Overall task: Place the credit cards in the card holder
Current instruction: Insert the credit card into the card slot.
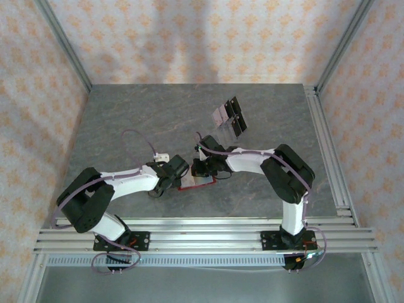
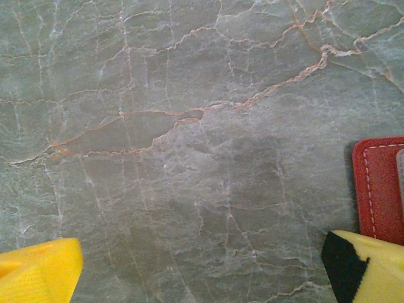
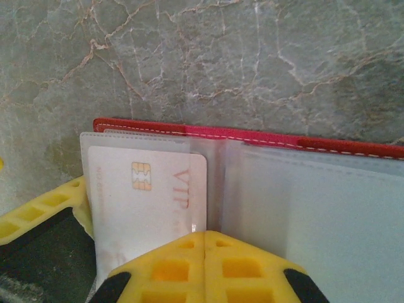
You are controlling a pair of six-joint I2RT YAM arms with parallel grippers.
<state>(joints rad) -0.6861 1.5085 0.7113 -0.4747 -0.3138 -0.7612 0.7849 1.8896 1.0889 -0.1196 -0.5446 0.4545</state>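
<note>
The card holder [image 1: 197,184] lies open on the desk [image 1: 126,113], toward 6 o'clock of its middle, with both arms meeting over it. In the right wrist view its red stitched rim runs along the far side and its clear sleeves [image 3: 303,202] face up. One VIP card [image 3: 145,196], chip showing, sits in the sleeve at 9 o'clock, and seems most of the way in. The right hand [image 3: 205,265] is clenched, its yellow fingers pressed together at the card's inner edge, beside the holder's fold. I cannot tell whether they pinch the card, the plastic, or nothing at all. The left hand [image 2: 199,262] is released, fingers spread wide over bare desk, one tip just beside the holder's red corner. It may be there to steady the holder. The other credit cards [image 1: 228,117] lie in a small cluster well apart from the holder, at about 1 o'clock from it. Their exact number is hard to read. By my reckoning the task is at an early stage: the first card is nearly seated. The cluster has yet to be fetched and slid in, and the sleeve at 3 o'clock looks unfilled.
</note>
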